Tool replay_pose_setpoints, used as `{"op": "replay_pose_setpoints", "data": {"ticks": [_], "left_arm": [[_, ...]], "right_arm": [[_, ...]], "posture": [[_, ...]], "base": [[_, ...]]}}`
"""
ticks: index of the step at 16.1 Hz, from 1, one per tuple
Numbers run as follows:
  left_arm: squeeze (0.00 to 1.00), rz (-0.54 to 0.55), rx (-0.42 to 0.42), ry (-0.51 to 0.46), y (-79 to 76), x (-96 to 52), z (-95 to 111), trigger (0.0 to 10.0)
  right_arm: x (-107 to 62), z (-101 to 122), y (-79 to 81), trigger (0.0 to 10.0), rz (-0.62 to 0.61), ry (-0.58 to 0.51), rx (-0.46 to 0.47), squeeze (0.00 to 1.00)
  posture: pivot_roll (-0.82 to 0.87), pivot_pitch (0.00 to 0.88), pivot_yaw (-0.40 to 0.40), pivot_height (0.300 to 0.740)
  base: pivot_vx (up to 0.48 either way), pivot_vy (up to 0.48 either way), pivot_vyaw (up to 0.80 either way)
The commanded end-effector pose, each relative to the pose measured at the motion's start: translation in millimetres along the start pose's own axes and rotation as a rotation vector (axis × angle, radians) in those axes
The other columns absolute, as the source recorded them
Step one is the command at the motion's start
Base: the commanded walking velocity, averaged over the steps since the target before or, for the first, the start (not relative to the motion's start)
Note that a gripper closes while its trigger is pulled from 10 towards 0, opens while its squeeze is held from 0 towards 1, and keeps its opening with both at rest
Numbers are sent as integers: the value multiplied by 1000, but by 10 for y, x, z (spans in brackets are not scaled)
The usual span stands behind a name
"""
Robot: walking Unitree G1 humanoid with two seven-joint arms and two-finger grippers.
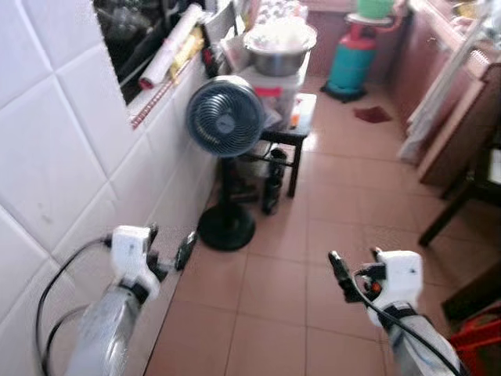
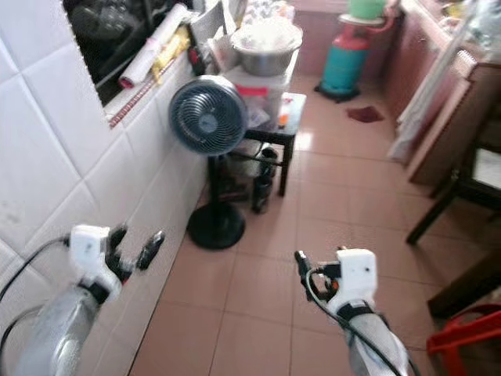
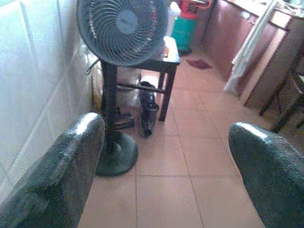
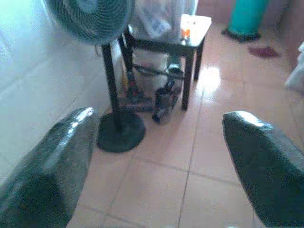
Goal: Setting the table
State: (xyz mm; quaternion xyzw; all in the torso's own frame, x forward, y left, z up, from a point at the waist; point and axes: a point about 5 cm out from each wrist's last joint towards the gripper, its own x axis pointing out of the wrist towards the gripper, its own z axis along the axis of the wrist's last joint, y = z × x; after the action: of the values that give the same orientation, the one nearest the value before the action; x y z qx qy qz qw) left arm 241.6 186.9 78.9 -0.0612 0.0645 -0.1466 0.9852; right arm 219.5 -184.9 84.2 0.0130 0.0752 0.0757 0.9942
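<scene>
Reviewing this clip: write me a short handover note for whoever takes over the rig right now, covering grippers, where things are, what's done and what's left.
Left gripper: open, empty, held out beside the white tiled wall.
Right gripper: open, empty, over the tiled floor.
Ahead: a standing fan by the wall, a small dark table behind it carrying a metal bowl, and a teal gas cylinder further back.
Done: nothing visibly picked up.
Left: find the tableware and the table to be set; I cannot identify either here.

Glossy floor tiles [image 1: 344, 196] (terracotta), metal bowl [image 1: 279, 59].
</scene>
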Motion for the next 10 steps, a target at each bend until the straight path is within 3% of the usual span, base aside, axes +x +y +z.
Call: {"op": "replay_pose_setpoints", "data": {"ticks": [1,3,7,9,10], "left_arm": [[0,3,25,-7,-11,-59,48,10000],[0,97,6,5,23,-61,39,10000],[0,22,56,-18,-191,135,185,10000],[0,20,51,-37,-225,189,233,10000],[0,32,48,-28,-241,204,223,10000]], "right_arm": [[-29,54,56,10000,-13,-6,43,0],[-85,111,125,10000,-56,-10,55,0],[-9,206,137,10000,-77,-1,16,0],[-26,269,141,10000,-115,-8,-36,0],[-36,266,153,10000,-117,-17,1,0]], "posture": [[54,0,3,740],[44,0,6,740],[18,0,7,740],[11,0,6,740],[4,0,6,740]], "base": [[0,0,0],[0,0,0],[0,0,0],[0,0,0],[0,0,0]]}}
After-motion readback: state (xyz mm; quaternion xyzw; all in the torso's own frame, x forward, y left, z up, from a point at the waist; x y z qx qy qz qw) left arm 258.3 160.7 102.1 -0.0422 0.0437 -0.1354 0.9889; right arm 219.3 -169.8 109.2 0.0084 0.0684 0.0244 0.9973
